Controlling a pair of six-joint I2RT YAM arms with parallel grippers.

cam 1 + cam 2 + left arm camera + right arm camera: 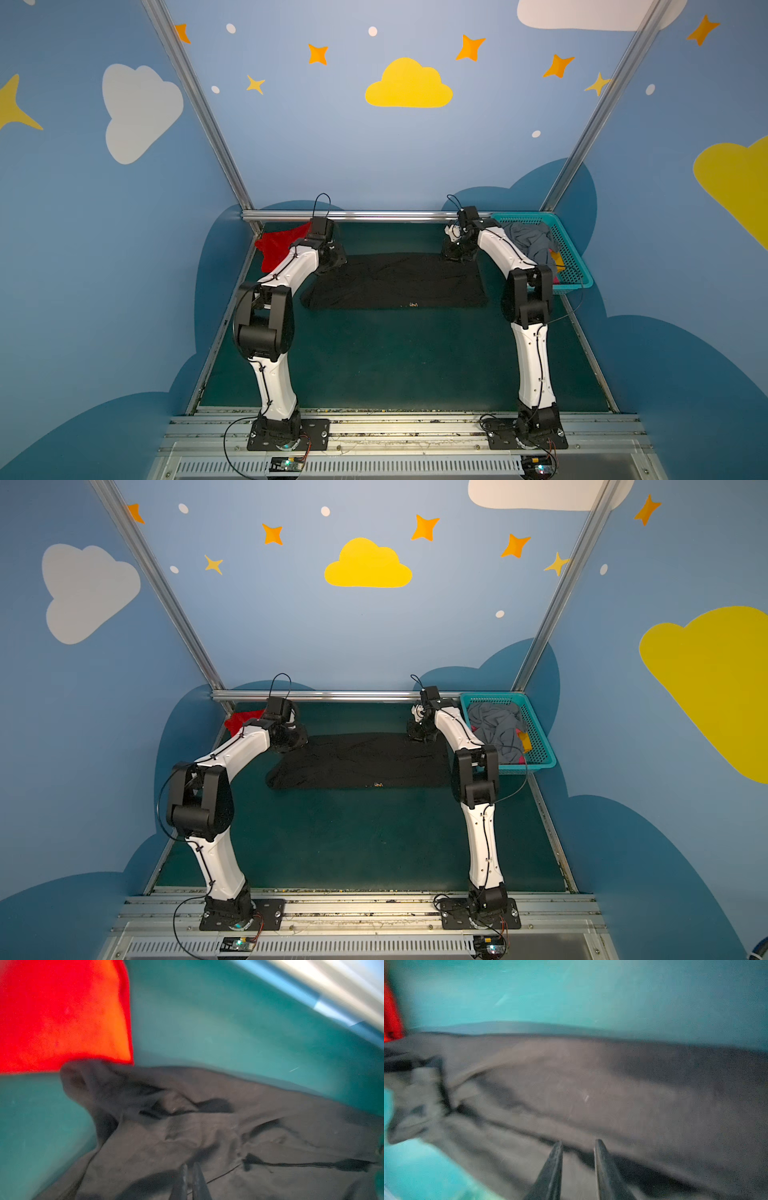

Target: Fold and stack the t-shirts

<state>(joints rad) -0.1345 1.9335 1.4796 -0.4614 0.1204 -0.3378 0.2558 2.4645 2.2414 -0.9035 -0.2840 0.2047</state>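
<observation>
A black t-shirt [395, 282] [361, 760] lies folded into a wide flat rectangle on the green table top, in both top views. The red t-shirt [276, 247] [241, 721] sits at the back left corner, partly behind my left arm. My left gripper [332, 259] [190, 1165] is low over the black shirt's far left corner, jaws shut; no cloth shows pinched between them. My right gripper [455, 253] [578, 1141] hangs over the far right corner with its jaws apart and nothing between them. The black cloth [207, 1126] [591, 1084] is creased near the left corner.
A teal mesh basket [575, 257] [540, 733] stands at the back right and holds crumpled grey cloth [532, 241] with bits of yellow and pink. A metal rail [374, 215] runs along the table's far edge. Bare green surface stretches in front of the black shirt.
</observation>
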